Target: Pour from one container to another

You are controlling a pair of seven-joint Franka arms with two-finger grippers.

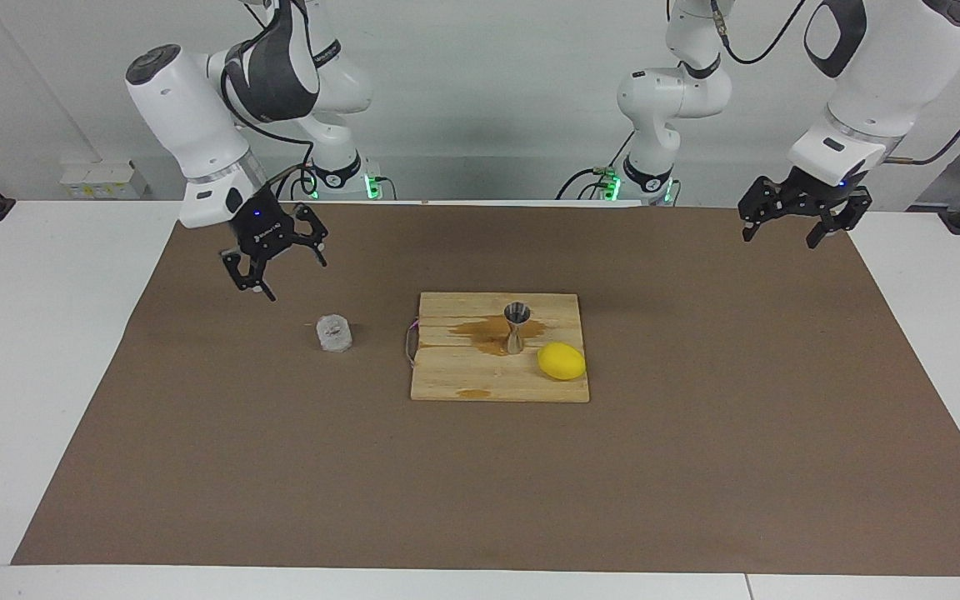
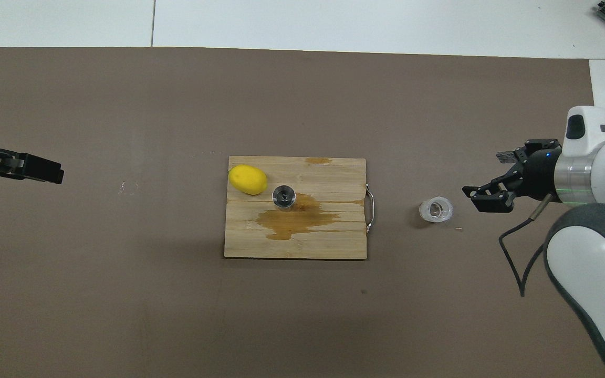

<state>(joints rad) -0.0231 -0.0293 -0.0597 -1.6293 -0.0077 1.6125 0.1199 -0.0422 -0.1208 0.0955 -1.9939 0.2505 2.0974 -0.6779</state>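
Right pincer [image 1: 274,265]: open, empty, raised beside tumbler [image 1: 334,333].
Left pincer [image 1: 803,220]: open, waited.
Jigger [image 1: 517,327]: upright, ready for filling.

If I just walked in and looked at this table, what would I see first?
Probably the bright yellow lemon on the wooden board in the middle of the brown mat, right beside a little shiny steel jigger standing in a brown puddle. Then a small frosty glass tumbler on the mat, toward the right arm's end, with the open right gripper up in the air near it.
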